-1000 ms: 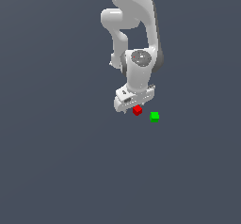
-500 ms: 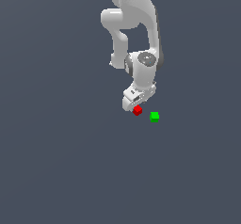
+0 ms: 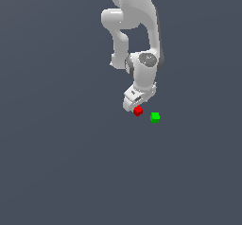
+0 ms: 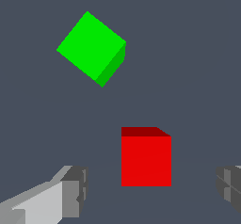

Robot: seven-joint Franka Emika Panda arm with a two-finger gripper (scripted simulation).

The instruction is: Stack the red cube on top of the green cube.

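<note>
No readable text, labels or numbers anywhere.
</note>
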